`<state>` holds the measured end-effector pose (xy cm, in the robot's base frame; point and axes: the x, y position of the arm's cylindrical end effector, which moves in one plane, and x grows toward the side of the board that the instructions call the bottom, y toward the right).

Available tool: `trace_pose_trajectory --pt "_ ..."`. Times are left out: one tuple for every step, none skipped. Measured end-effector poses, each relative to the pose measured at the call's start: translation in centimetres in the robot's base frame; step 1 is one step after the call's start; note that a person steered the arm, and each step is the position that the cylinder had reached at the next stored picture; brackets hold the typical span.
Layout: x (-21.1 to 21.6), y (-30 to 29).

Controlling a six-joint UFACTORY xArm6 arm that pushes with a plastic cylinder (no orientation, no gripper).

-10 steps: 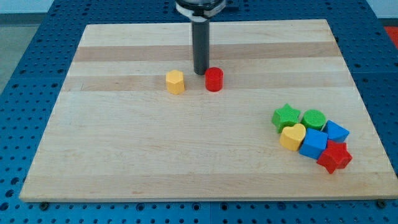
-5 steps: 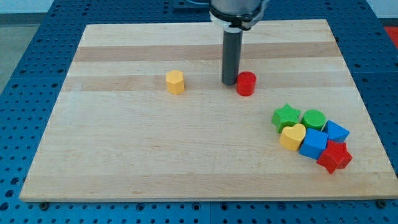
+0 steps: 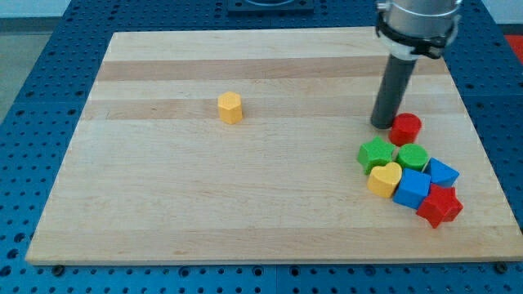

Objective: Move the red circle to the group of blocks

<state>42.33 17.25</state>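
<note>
Eight blocks sit on the wooden bench [image 3: 163, 204], and nearest the view's bottom is the cluster at the right: a red star [image 3: 440, 205] at the low corner, a blue cube [image 3: 412, 189] beside it, a yellow heart [image 3: 384, 179] to the view's left of that, another blue block [image 3: 442, 172] whose shape I cannot make out at the right edge, then a green star [image 3: 377, 153] and a green round-looking block [image 3: 413, 156] along the cluster's upper side. Just above those two greens lies the red circle [image 3: 405, 128], close against the group, though whether it actually touches them is hard to tell. My tip [image 3: 382, 125] stands immediately to the view's left of the red circle, seemingly in contact with it. No pincer exists on this rod, so nothing opens or grips. Well apart, toward the view's left, a yellow hexagon [image 3: 230, 107] sits alone. The arm's upper part is cut off by the top edge.
</note>
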Motion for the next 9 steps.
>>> trace_pose_trajectory --pt "-0.2 0.8" --pt "-0.2 1.5" --pt "-0.6 2.7" --pt "-1.2 3.6" --pt "-1.9 4.3" --pt "-1.7 5.3" --pt "-0.6 5.3" --pt "1.1 5.3" --pt "2.8 5.3"
